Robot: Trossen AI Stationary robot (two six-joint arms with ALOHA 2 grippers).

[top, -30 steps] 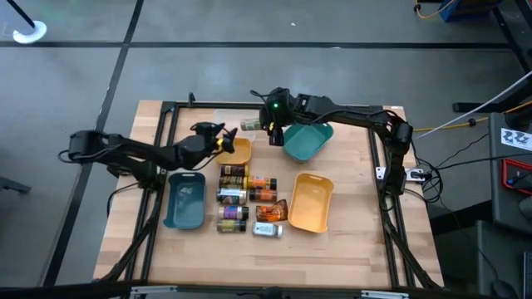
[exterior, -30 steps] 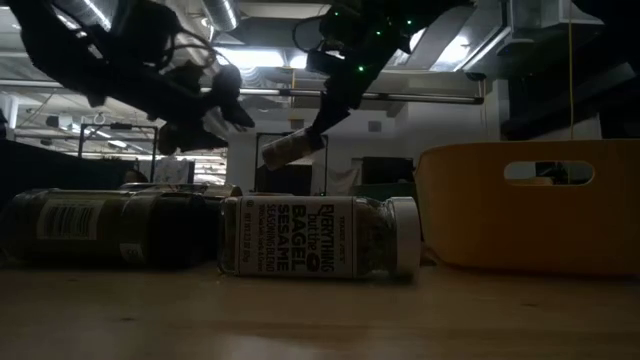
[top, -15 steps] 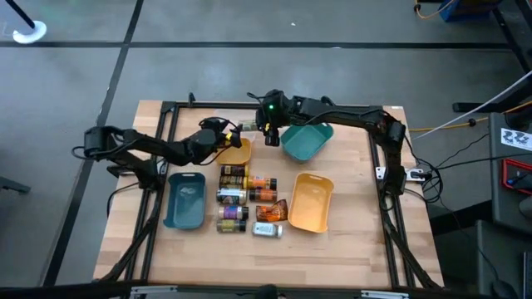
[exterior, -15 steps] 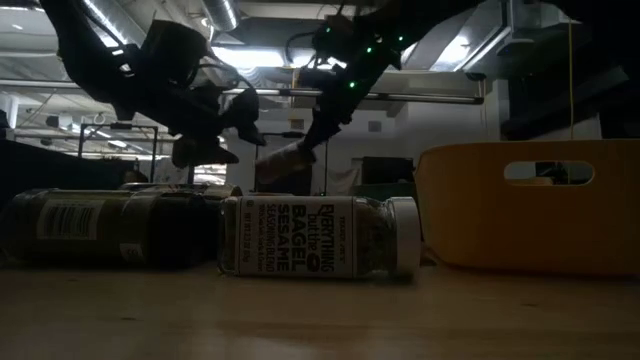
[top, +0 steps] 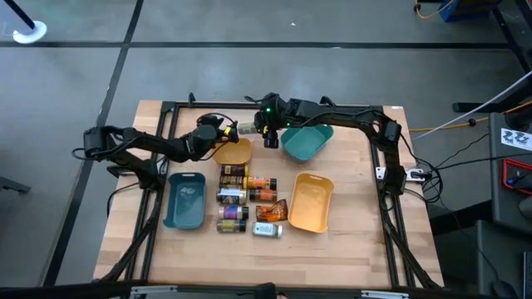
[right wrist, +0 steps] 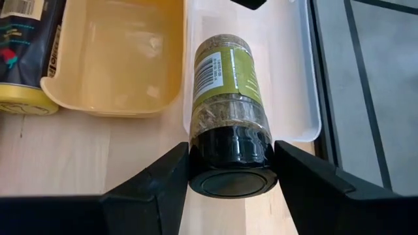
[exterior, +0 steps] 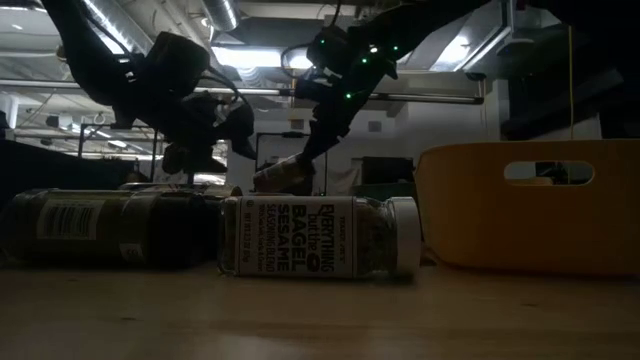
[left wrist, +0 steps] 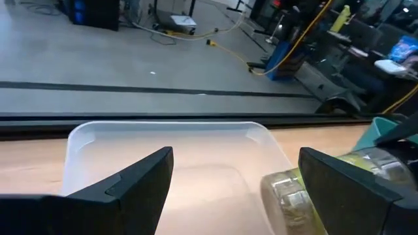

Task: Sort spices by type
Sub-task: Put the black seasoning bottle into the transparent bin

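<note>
Gripping a green-labelled jar [right wrist: 228, 111] by its dark cap, the right gripper [right wrist: 230, 171] holds it tilted over the clear tray [right wrist: 297, 78] at the table's [top: 357, 249] far edge; the jar's base points toward the left arm. Beside the clear tray sits a yellow tray [right wrist: 111, 65], its far rim just under the left gripper [top: 218, 130] in the high view. The left gripper's fingers [left wrist: 124, 189] stand wide apart with nothing between them, facing the clear tray and the jar's clear end. In the low view the held jar hangs tilted above the table between both arms. Remaining jars [top: 235, 195] lie in a cluster at table centre, between a blue tray [top: 184, 199] and a second yellow tray [top: 310, 202]; a white-labelled jar [top: 268, 230] lies nearest the front. A teal tray [top: 305, 141] sits under the right arm.
</note>
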